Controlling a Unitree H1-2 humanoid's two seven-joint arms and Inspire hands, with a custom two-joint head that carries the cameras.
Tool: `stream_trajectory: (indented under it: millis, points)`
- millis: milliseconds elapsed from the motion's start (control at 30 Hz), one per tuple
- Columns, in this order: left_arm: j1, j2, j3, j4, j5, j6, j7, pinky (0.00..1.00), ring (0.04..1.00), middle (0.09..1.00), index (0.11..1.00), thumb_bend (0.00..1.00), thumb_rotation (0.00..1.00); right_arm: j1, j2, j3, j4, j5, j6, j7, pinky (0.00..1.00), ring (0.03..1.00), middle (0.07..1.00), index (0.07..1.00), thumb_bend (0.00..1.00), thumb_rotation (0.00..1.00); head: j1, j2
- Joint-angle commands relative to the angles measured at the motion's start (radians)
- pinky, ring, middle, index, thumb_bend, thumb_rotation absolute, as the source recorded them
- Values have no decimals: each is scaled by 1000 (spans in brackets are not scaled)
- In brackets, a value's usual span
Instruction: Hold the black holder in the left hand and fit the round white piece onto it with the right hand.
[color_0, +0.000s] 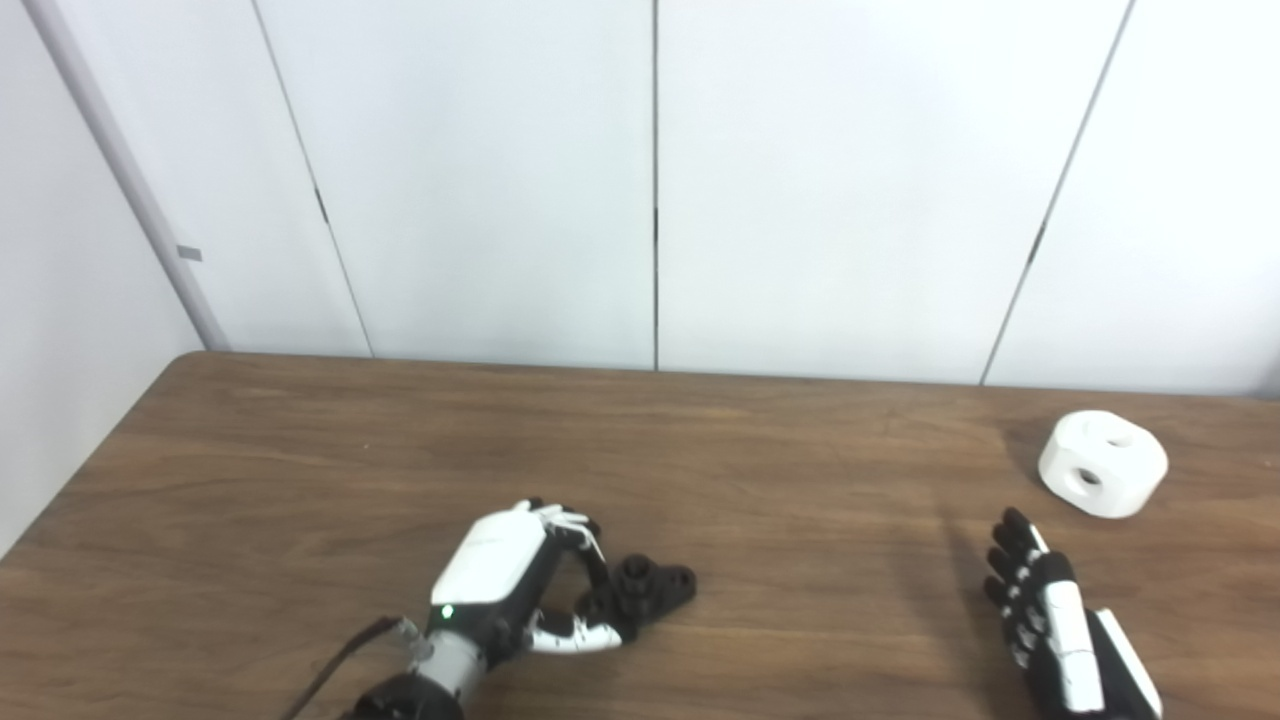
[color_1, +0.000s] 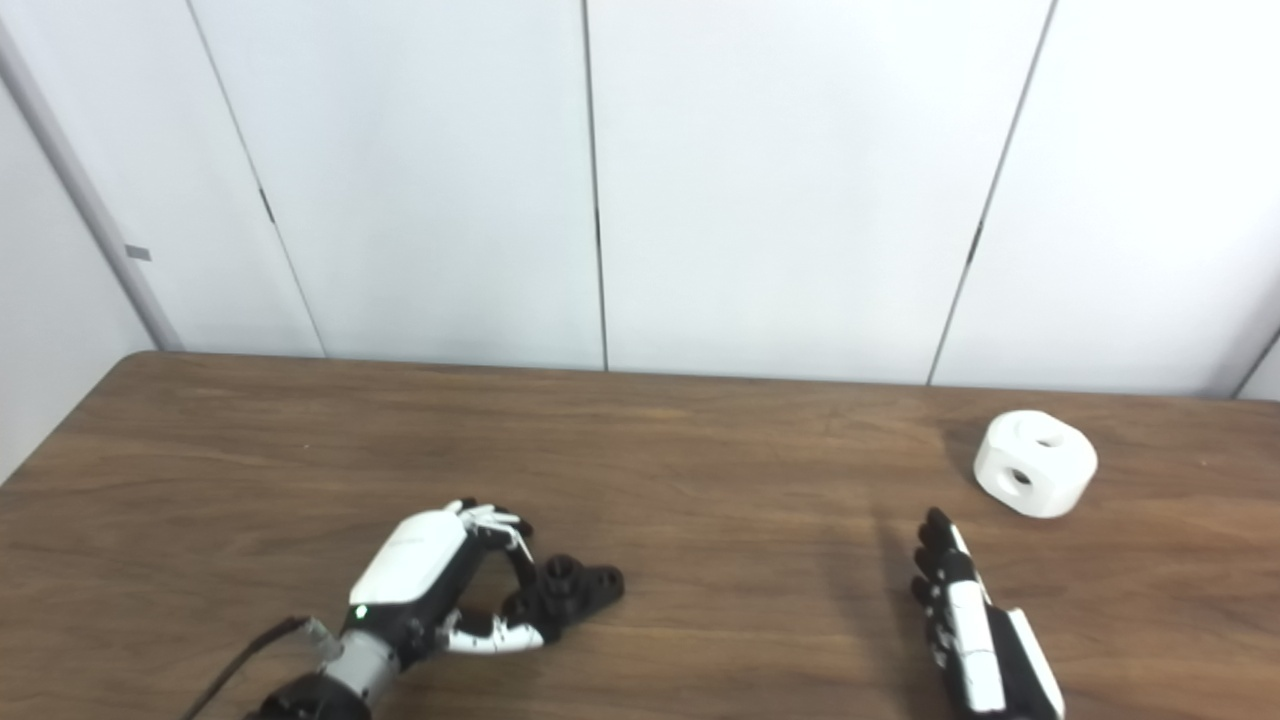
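The black holder (color_0: 648, 588) lies on the brown table (color_0: 300, 480), near the front edge and left of centre. My left hand (color_0: 505, 575) curls over its left end, with fingers (color_0: 585, 540) behind and thumb (color_0: 575, 635) in front, closed on it. The round white piece (color_0: 1103, 464) has holes in its top and side and sits far right, toward the back. My right hand (color_0: 1040, 620) hovers edge-up near the front right with fingers straight, open and holding nothing, a short way in front and left of the white piece (color_1: 1036, 463).
White wall panels (color_0: 650, 180) rise right behind the table's back edge. The table's left edge runs diagonally at the picture's left. A black cable (color_0: 330, 665) trails from my left wrist.
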Motion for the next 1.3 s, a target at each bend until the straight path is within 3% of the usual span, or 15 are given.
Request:
stream_trajectory:
  millis: [0, 600, 1167, 1267]
  points:
    - [22, 1, -28, -4, 40, -46, -6, 953, 881, 785, 485, 523, 52, -22, 3, 3, -43, -6, -19, -7, 1000, 997, 1000, 1000, 606, 1000, -15, 10]
    - [135, -40, -90, -65, 142, -142, 21, 993, 884, 795, 486, 523, 52, -25, -26, -13, -151, -76, 91, -36, 1000, 965, 970, 1000, 653, 993, -125, 108]
    - [151, -68, -91, -67, 160, -176, 25, 1000, 897, 792, 486, 523, 52, -36, -56, -44, -195, -108, 151, -49, 994, 941, 955, 1000, 585, 953, -138, 126]
    - [150, -70, -90, -66, 164, -176, 28, 997, 896, 789, 485, 523, 51, -42, -58, -55, -193, -117, 143, -60, 1000, 944, 945, 988, 573, 882, -140, 123]
